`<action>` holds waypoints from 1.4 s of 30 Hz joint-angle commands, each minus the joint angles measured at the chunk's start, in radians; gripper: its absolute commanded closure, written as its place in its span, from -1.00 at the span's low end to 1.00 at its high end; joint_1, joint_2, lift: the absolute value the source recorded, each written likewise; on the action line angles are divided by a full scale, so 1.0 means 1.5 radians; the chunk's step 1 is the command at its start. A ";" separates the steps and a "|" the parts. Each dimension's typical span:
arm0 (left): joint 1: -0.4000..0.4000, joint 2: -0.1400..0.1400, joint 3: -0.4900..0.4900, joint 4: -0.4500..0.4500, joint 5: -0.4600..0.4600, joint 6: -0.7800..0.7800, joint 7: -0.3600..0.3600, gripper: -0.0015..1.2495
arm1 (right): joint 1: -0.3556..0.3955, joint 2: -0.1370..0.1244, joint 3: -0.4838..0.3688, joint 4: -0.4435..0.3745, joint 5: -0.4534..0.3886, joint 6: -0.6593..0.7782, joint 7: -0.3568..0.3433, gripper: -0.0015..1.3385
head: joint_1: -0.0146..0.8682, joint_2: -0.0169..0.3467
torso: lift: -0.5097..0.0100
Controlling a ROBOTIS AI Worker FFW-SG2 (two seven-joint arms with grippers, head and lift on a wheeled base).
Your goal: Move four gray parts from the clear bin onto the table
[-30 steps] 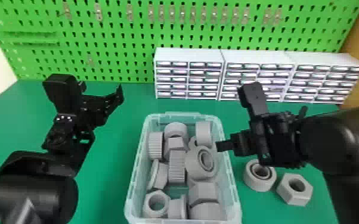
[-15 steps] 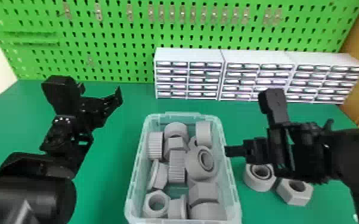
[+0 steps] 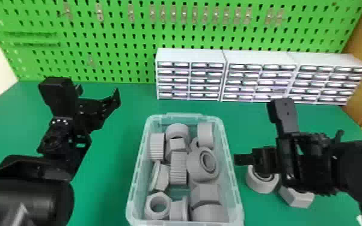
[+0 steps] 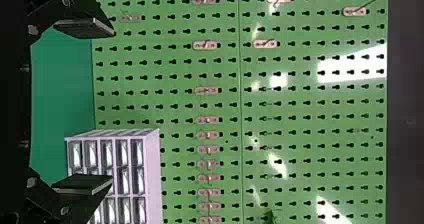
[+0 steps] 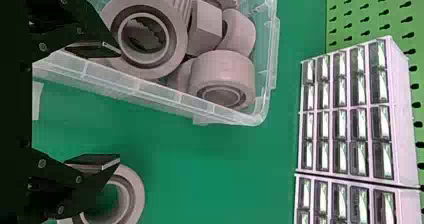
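Lowering the open, empty right gripper [image 5: 117, 104] at the clear bin [image 3: 136, 180]'s three o'clock could jolt the ring [image 3: 260, 187] on the worktop [image 3: 108, 192], which one finger [image 5: 95, 160] seems to overhang; gray parts [image 3: 195, 168] crowd inside, the left gripper [image 4: 112, 106] agape, empty, at ten o'clock.

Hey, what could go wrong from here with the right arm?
The right gripper is open near the rim of the clear bin and might catch it. It could bump the round part beneath it on the table. The gray parts in the bin lie heaped, so lifting one might shift others.
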 commanded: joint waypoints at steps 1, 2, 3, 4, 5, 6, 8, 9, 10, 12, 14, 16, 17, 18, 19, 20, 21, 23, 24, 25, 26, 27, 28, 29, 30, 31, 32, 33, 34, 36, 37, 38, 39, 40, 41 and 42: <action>0.000 0.001 0.000 0.000 0.000 0.000 -0.001 -0.62 | 0.001 -0.003 0.002 0.002 0.000 0.003 0.000 -0.25 | 0.57 -0.72 | 0.77; 0.000 0.002 -0.001 0.000 0.000 0.000 0.000 -0.62 | 0.001 -0.004 0.003 0.002 -0.001 0.003 0.000 -0.25 | 0.57 -0.72 | 0.77; 0.000 0.002 -0.001 0.000 0.000 0.000 0.000 -0.62 | 0.000 -0.006 0.004 0.002 -0.002 0.003 0.000 -0.25 | 0.57 -0.72 | 0.77; 0.000 0.002 -0.001 0.000 0.000 0.000 -0.001 -0.62 | -0.001 -0.007 0.004 0.003 -0.002 0.003 0.000 -0.25 | 0.57 -0.72 | 0.77; 0.000 0.002 -0.001 0.000 0.002 0.000 0.000 -0.62 | -0.003 -0.007 0.005 0.004 -0.002 0.003 -0.001 -0.25 | 0.57 -0.72 | 0.77; 0.000 0.002 -0.002 0.000 0.000 0.000 -0.001 -0.62 | -0.004 -0.008 0.005 0.004 -0.003 0.003 0.000 -0.25 | 0.57 -0.72 | 0.77; -0.001 0.002 -0.002 0.000 0.000 0.000 -0.001 -0.62 | -0.005 -0.008 0.006 0.004 -0.004 0.003 0.000 -0.25 | 0.57 -0.72 | 0.77; -0.001 0.002 -0.002 0.000 0.002 0.000 -0.001 -0.62 | -0.005 -0.008 0.007 0.004 -0.005 0.003 0.000 -0.25 | 0.57 -0.72 | 0.77; -0.001 0.002 -0.001 0.000 0.002 0.000 -0.001 -0.62 | -0.006 -0.009 0.008 0.004 -0.005 0.003 0.000 -0.25 | 0.57 -0.72 | 0.77; -0.001 0.002 -0.001 0.000 0.003 0.000 -0.001 -0.62 | -0.006 -0.009 0.010 0.005 -0.005 0.003 0.000 -0.25 | 0.57 -0.72 | 0.77; 0.000 0.002 -0.001 0.000 0.003 0.000 -0.002 -0.62 | -0.006 -0.009 0.010 0.004 -0.006 0.003 0.000 -0.25 | 0.57 -0.72 | 0.77; 0.001 0.002 -0.001 0.000 0.003 0.000 -0.002 -0.62 | -0.006 -0.009 0.010 0.004 -0.006 0.003 0.000 -0.25 | 0.57 -0.72 | 0.77; 0.001 0.002 -0.001 0.000 0.003 0.000 -0.002 -0.62 | -0.006 -0.009 0.010 0.004 -0.007 0.003 0.000 -0.25 | 0.57 -0.72 | 0.77; 0.001 0.002 -0.001 0.000 0.003 0.000 -0.002 -0.62 | -0.006 -0.009 0.010 0.004 -0.008 0.003 0.000 -0.25 | 0.57 -0.72 | 0.77; 0.001 0.002 -0.001 0.000 0.003 0.000 -0.002 -0.62 | -0.007 -0.009 0.010 0.004 -0.009 0.003 0.000 -0.25 | 0.57 -0.72 | 0.77; 0.001 0.002 -0.001 0.000 0.003 0.000 -0.002 -0.62 | -0.007 -0.010 0.010 0.004 -0.009 0.003 0.000 -0.25 | 0.57 -0.72 | 0.77; 0.001 0.002 -0.001 0.000 0.003 0.000 -0.002 -0.62 | -0.007 -0.009 0.010 0.004 -0.009 0.003 0.000 -0.25 | 0.57 -0.72 | 0.77; 0.000 0.002 0.000 0.000 0.003 0.000 -0.002 -0.62 | -0.009 -0.009 0.012 0.005 -0.011 0.003 0.000 -0.25 | 0.57 -0.72 | 0.77; 0.000 0.002 0.000 0.000 0.003 0.000 -0.002 -0.62 | -0.010 -0.010 0.013 0.004 -0.011 0.003 0.000 -0.25 | 0.57 -0.72 | 0.77; -0.001 0.001 0.000 0.000 0.003 0.000 -0.002 -0.62 | -0.011 -0.010 0.013 0.005 -0.012 0.003 0.000 -0.25 | 0.57 -0.72 | 0.77; -0.001 0.002 -0.001 0.000 0.003 0.000 -0.002 -0.62 | -0.012 -0.011 0.014 0.005 -0.013 0.003 0.000 -0.25 | 0.57 -0.72 | 0.77; -0.002 0.002 -0.001 0.000 0.003 0.000 -0.002 -0.62 | -0.014 -0.012 0.014 0.006 -0.016 0.003 0.000 -0.25 | 0.57 -0.72 | 0.77; -0.002 0.002 -0.002 0.000 0.003 0.000 -0.002 -0.62 | -0.016 -0.013 0.014 0.010 -0.024 0.003 0.000 -0.25 | 0.57 -0.72 | 0.77; -0.002 0.002 -0.002 0.000 0.003 0.000 -0.002 -0.62 | -0.022 -0.014 0.014 0.018 -0.036 0.003 0.000 -0.25 | 0.57 -0.72 | 0.77; -0.002 0.002 -0.002 0.000 0.003 0.000 -0.003 -0.62 | -0.027 -0.014 0.015 0.024 -0.044 0.003 -0.001 -0.25 | 0.57 -0.72 | 0.77; -0.002 0.001 -0.002 0.001 0.003 0.000 -0.004 -0.62 | -0.030 -0.015 0.018 0.027 -0.047 0.003 0.000 -0.25 | 0.57 -0.72 | 0.77; -0.002 0.001 -0.003 0.001 0.003 0.000 -0.006 -0.62 | -0.035 -0.015 0.023 0.029 -0.046 0.003 0.000 -0.25 | 0.57 -0.72 | 0.77; -0.002 0.002 -0.003 0.001 0.003 0.000 -0.006 -0.62 | -0.038 -0.015 0.028 0.029 -0.043 0.003 0.000 -0.25 | 0.57 -0.72 | 0.77; -0.003 0.002 -0.003 0.001 0.003 0.000 -0.006 -0.62 | -0.040 -0.015 0.031 0.032 -0.042 0.003 0.000 -0.25 | 0.57 -0.72 | 0.77; -0.003 0.002 -0.003 0.002 0.002 0.000 -0.006 -0.62 | -0.045 -0.012 0.032 0.045 -0.049 0.003 0.000 -0.25 | 0.57 -0.72 | 0.77; -0.003 0.002 -0.003 0.002 0.002 0.000 -0.006 -0.62 | -0.047 -0.012 0.030 0.055 -0.060 0.003 0.000 -0.25 | 0.57 -0.72 | 0.77; -0.004 0.002 -0.003 0.003 0.002 0.000 -0.006 -0.62 | -0.050 -0.013 0.027 0.070 -0.081 0.003 -0.001 -0.25 | 0.57 -0.72 | 0.77; -0.004 0.002 -0.004 0.003 0.002 0.001 -0.007 -0.62 | -0.052 -0.013 0.027 0.081 -0.094 0.003 -0.001 -0.24 | 0.57 -0.72 | 0.77; -0.006 0.002 -0.004 0.003 0.002 0.001 -0.008 -0.62 | -0.054 -0.014 0.030 0.089 -0.103 0.003 -0.001 -0.24 | 0.57 -0.72 | 0.77; -0.006 0.002 -0.004 0.003 0.002 0.001 -0.009 -0.62 | -0.059 -0.015 0.036 0.095 -0.108 0.003 -0.001 -0.24 | 0.57 -0.72 | 0.77; -0.006 0.002 -0.004 0.004 0.002 0.001 -0.009 -0.62 | -0.064 -0.014 0.041 0.098 -0.107 0.003 -0.001 -0.24 | 0.57 -0.72 | 0.77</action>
